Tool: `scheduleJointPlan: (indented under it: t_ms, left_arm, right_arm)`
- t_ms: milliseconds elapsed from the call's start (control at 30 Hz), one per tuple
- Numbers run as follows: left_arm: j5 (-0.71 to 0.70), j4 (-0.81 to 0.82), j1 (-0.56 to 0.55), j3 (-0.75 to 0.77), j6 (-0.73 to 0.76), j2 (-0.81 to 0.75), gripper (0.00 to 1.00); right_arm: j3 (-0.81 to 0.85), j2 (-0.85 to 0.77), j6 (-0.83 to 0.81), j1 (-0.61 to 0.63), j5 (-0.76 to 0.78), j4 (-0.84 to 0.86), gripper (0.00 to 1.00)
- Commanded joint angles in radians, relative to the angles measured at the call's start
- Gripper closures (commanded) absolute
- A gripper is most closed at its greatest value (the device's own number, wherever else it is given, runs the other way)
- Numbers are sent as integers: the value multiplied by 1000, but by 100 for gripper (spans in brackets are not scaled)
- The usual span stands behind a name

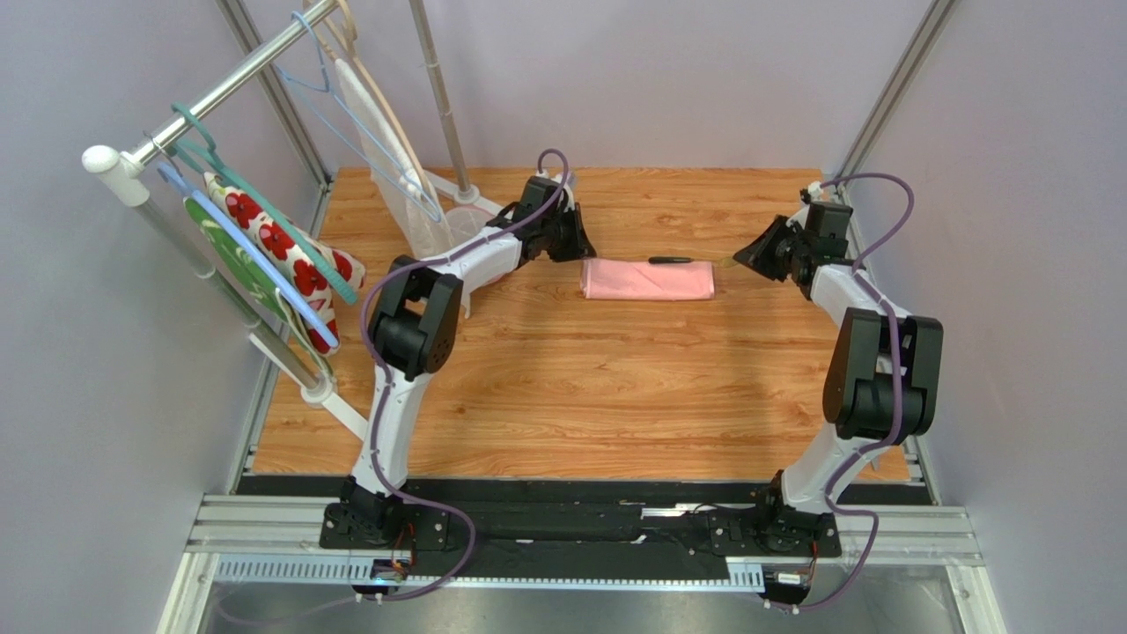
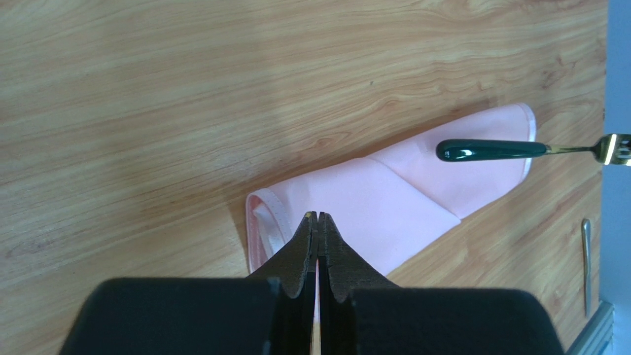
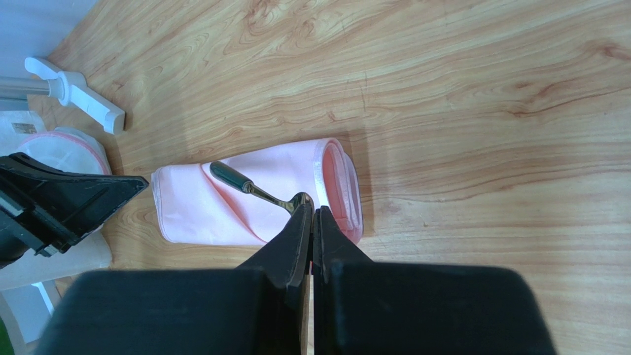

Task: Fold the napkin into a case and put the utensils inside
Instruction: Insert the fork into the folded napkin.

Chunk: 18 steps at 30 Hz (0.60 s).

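The case (image 1: 648, 279) is lying flat on the table (image 1: 556, 396), toward twelve o'clock from its middle, with a dark-handled fork (image 2: 489, 151) held above it by the right gripper. At the case's nine o'clock the left gripper (image 1: 586, 250) is hovering, arm bent low, jaws pressed together. At three o'clock the right gripper (image 1: 738, 260) is mirroring it, jaws likewise sealed. In the right wrist view, the fork's metal end is slipping behind the fingertips (image 3: 296, 222). A thin silver piece (image 2: 586, 259) is showing at the left wrist view's three o'clock edge, too slim to identify.
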Motion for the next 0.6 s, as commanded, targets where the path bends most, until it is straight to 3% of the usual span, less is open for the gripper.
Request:
scheduleJointPlan:
  t_ms: [0,567]
  left_arm:
    - [12,-7,8,47,-13,19,100]
    - [37,-19,14,59,-12,61,100]
  right_arm:
    - [56,19,-5,23,-20,46,100]
    - [56,26,-115,-9,-102,-36,100]
